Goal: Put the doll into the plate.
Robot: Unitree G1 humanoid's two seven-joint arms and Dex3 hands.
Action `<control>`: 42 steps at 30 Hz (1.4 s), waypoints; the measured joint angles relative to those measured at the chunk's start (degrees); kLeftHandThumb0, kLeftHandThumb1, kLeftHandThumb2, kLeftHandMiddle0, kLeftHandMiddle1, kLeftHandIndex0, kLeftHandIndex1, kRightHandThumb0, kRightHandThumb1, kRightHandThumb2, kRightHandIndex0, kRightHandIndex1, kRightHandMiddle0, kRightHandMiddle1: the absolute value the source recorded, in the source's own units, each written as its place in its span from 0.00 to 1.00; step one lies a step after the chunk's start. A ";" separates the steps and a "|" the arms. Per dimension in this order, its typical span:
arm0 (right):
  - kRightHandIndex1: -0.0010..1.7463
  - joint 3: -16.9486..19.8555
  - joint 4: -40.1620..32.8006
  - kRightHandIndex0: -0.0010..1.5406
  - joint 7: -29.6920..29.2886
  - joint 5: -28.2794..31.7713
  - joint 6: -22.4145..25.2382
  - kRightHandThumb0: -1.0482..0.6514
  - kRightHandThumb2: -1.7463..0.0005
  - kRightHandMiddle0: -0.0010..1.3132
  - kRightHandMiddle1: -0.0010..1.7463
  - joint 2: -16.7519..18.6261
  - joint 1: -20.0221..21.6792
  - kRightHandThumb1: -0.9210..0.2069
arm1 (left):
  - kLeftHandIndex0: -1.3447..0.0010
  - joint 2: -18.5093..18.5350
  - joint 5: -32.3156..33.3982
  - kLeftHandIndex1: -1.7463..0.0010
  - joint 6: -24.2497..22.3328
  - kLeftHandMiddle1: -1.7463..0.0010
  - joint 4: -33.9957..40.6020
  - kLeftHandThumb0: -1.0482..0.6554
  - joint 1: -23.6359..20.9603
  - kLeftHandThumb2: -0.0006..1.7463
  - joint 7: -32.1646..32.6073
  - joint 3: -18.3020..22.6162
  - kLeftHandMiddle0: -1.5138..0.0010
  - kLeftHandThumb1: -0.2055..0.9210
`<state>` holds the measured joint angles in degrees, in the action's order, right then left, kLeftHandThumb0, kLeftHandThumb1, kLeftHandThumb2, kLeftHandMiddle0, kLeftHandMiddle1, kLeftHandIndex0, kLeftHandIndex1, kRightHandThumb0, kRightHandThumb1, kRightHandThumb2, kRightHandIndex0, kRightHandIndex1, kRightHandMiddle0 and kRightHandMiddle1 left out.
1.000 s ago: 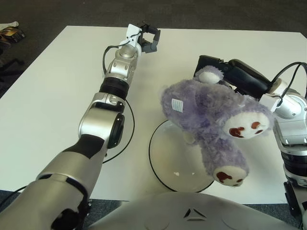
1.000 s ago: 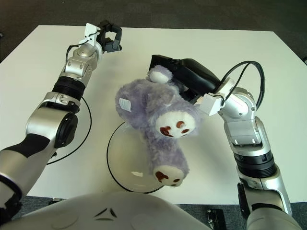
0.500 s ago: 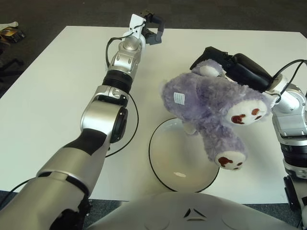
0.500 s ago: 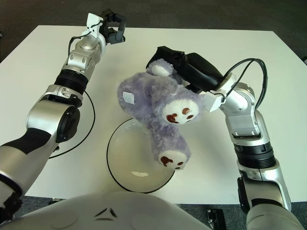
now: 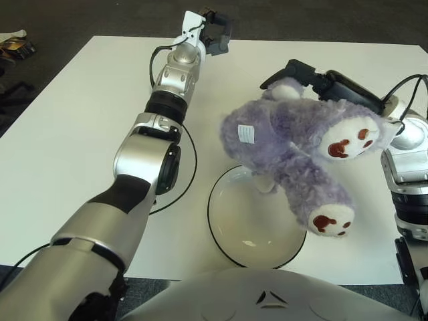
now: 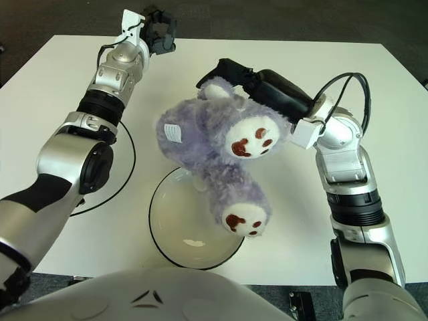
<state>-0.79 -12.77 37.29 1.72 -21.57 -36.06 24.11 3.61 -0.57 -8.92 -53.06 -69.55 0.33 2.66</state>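
A purple plush doll [image 5: 294, 150] with white, red-marked foot soles hangs in the air over the far right part of a white plate [image 5: 234, 224] with a black rim. My right hand [image 5: 314, 80] is opening on the doll's upper part and holds it up; its fingers show black above the fur. The doll's lower foot [image 5: 331, 221] hangs over the plate's right rim. My left hand [image 5: 215, 32] is stretched far out over the table's back edge, away from the doll. It holds nothing and its fingers are curled.
The white table [image 5: 73, 120] carries the plate near its front edge. A black cable [image 5: 189, 167] loops on the table beside my left arm [image 5: 157, 127]. My right arm [image 5: 408, 167] stands at the right edge. Dark floor lies beyond the table.
My right hand has lifted the doll and tilted it, so the feet swung up and right. My left hand has reached a little farther back.
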 measured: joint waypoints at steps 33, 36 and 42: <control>0.28 1.17 8.68 0.15 17.71 23.56 8.44 0.23 0.58 0.00 0.55 0.37 6.31 0.39 | 0.77 1.29 -1.17 0.00 7.28 0.08 -13.90 0.61 -7.21 0.66 1.43 0.86 0.61 0.57; 0.27 1.58 8.57 0.15 16.88 22.73 8.56 0.22 0.57 0.00 0.53 0.57 6.31 0.42 | 0.77 1.26 -1.41 0.00 7.82 0.08 -14.63 0.61 -7.45 0.66 1.49 0.79 0.61 0.57; 0.29 1.81 9.06 0.17 17.08 21.90 7.85 0.22 0.56 0.00 0.53 0.99 6.33 0.46 | 0.72 1.01 -1.84 0.00 8.68 0.07 -15.28 0.61 -7.59 0.65 1.58 0.68 0.66 0.57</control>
<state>1.02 -3.71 54.37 23.62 -13.71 -35.06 30.44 4.62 -2.41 -0.25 -68.35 -77.14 1.90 3.34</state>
